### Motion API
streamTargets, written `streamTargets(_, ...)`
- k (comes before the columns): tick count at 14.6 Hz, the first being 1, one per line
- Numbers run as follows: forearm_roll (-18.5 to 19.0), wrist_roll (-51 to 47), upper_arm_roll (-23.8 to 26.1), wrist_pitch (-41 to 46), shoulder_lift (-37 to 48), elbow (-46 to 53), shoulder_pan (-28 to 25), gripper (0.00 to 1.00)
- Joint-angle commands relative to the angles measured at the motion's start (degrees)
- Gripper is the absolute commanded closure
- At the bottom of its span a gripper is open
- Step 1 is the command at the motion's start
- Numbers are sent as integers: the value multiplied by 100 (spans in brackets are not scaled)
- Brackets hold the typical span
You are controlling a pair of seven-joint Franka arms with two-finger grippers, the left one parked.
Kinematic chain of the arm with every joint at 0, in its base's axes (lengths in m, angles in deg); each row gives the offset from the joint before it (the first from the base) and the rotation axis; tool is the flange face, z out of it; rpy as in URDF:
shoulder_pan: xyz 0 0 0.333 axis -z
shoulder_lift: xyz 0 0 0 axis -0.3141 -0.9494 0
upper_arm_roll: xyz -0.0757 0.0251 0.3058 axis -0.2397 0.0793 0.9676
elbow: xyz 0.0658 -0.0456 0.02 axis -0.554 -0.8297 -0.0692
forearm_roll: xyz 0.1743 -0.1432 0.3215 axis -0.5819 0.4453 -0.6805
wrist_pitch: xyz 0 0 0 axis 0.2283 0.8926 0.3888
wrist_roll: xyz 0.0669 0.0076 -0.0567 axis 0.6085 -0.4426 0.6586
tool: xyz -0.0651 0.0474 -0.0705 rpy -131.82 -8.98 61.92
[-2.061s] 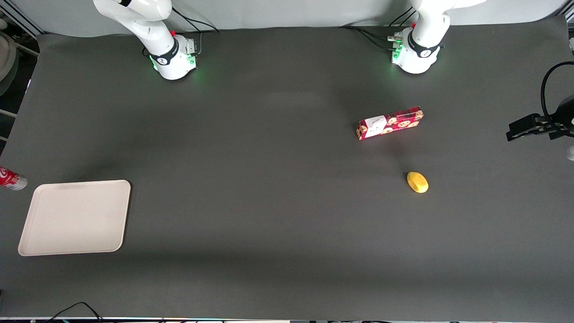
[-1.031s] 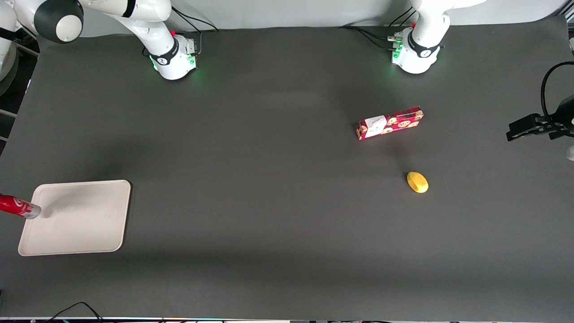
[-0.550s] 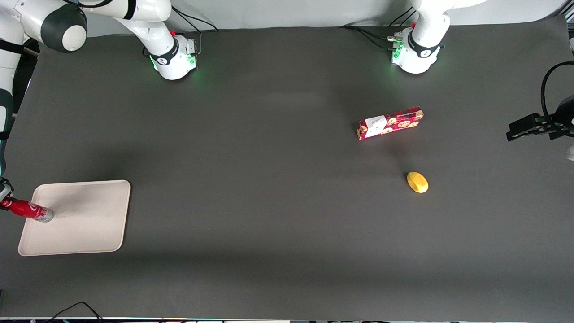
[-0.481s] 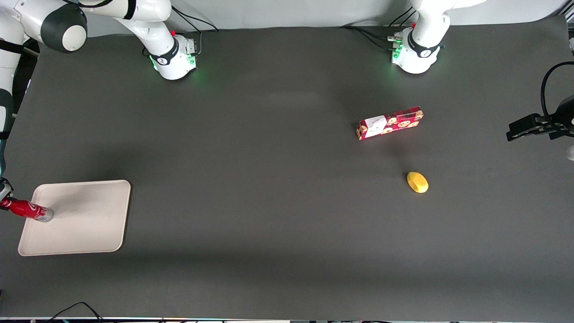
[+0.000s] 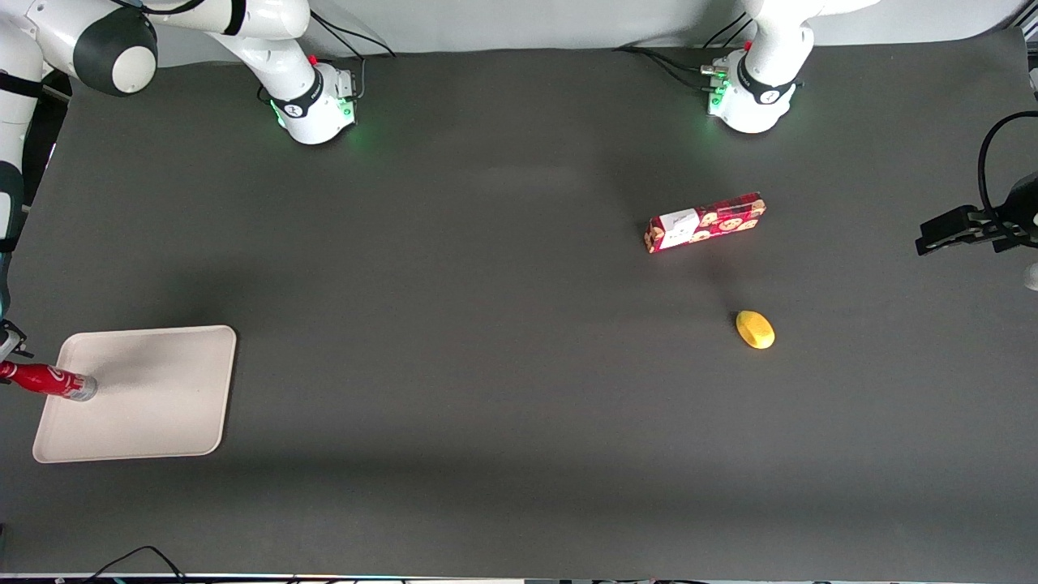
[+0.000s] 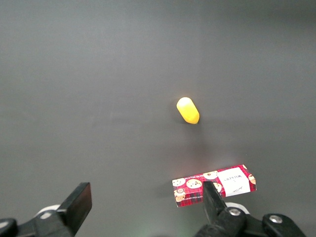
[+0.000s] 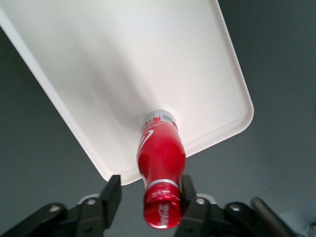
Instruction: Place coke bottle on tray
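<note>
The coke bottle (image 5: 49, 381), slim and red with a white logo and a silvery base, stands with its base on the beige tray (image 5: 154, 405), close to the tray's rim at the working arm's end of the table. In the right wrist view the bottle (image 7: 160, 158) rises from the tray (image 7: 123, 64) toward the camera, cap uppermost. My right gripper (image 7: 150, 186) is open around the bottle's neck. One finger (image 7: 112, 193) stands clear of the neck and the other (image 7: 187, 190) is right against it. In the front view the gripper (image 5: 6, 357) shows only at the picture's edge.
A long red cookie box (image 5: 705, 221) and a yellow lemon-like object (image 5: 755, 329) lie toward the parked arm's end of the table. They also show in the left wrist view as the box (image 6: 215, 185) and the yellow object (image 6: 188, 109). Dark grey mat (image 5: 486, 365) covers the table.
The bottle came in from off the table's edge over the tray's rim and came down onto the tray. In the last half second it stayed put and the gripper shifted slightly.
</note>
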Motion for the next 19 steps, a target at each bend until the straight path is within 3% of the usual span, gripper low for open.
streamTargets(1,-124,88,-38,20,-104,205,14,0)
streamTargets(5,-151,-648,-29,177,228,214,-30,0)
streamTargets(10,-72,-2983,110,1643,1151,275,-223,0)
streamTargets(16,332,-6665,1576,3305,2416,135,-259,0)
streamTargets(19,394,-8344,2420,3536,3232,-539,-259,0)
